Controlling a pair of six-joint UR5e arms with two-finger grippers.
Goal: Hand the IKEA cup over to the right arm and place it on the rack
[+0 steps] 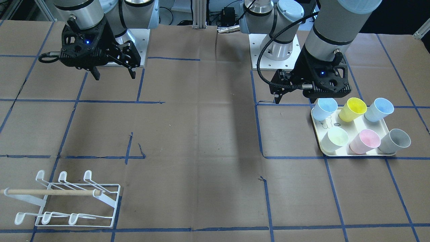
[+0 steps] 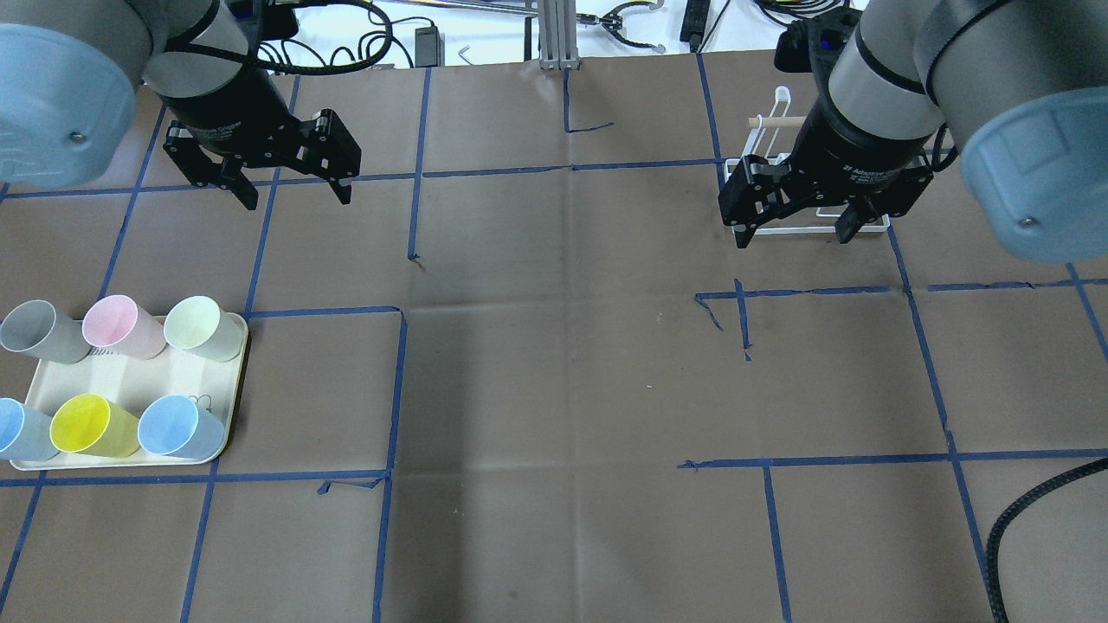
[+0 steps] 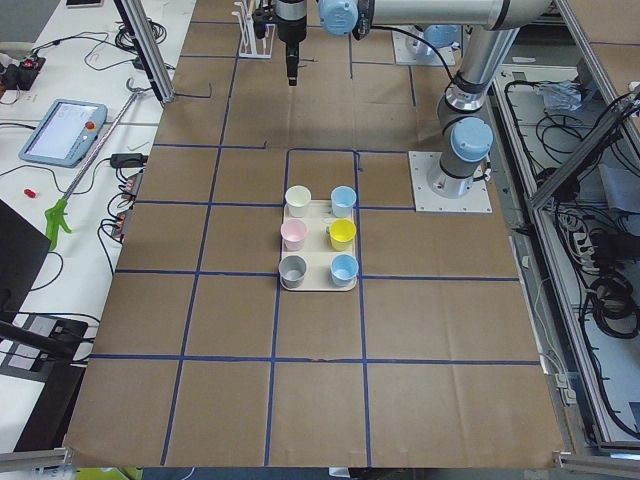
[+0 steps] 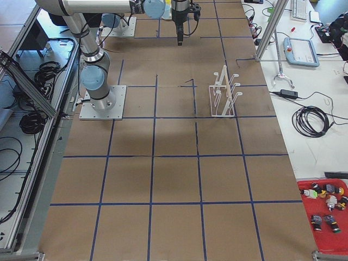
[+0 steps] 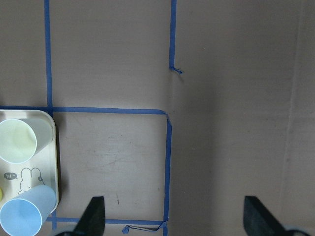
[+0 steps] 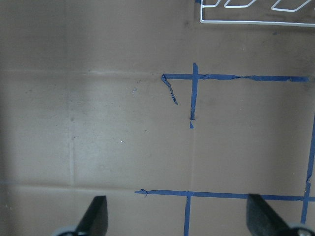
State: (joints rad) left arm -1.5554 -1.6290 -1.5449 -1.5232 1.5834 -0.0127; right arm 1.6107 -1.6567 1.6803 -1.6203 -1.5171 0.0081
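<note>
Between the two black fingers (image 5: 94, 216) of the left gripper (image 2: 294, 195) lies only the bare brown paper of the table (image 2: 563, 389). The fingers are spread wide and grip nothing. This gripper hangs above the table with the cream tray (image 2: 130, 381) off to one side of it, at the edge of its wrist view, and touches none of the cups. A thick braided hose (image 1: 265, 64) loops up from its wrist along the left arm (image 1: 329, 30).

The fingers (image 6: 96, 216) of the right gripper (image 2: 792, 234) are likewise set wide apart over bare paper crossed by blue tape lines (image 6: 194, 93). It hangs clear of the table near the rack (image 1: 67, 198), whose white wire base shows at the top edge of its wrist view. The right arm (image 1: 84, 15) rises from it toward the robot's base.

All six cups stand mouth up on the tray in two rows of three. One row holds the pale green cup (image 2: 203, 327), the pink cup (image 2: 121, 324) and the grey cup (image 2: 35, 330). The other holds a blue cup (image 2: 182, 428), the yellow cup (image 2: 91, 426) and a second blue cup (image 2: 16, 430).

The rack stands on the table on the robot's right, well apart from the tray. A light wooden dowel (image 1: 50, 192) lies across it between its two rows of hooked prongs.
</note>
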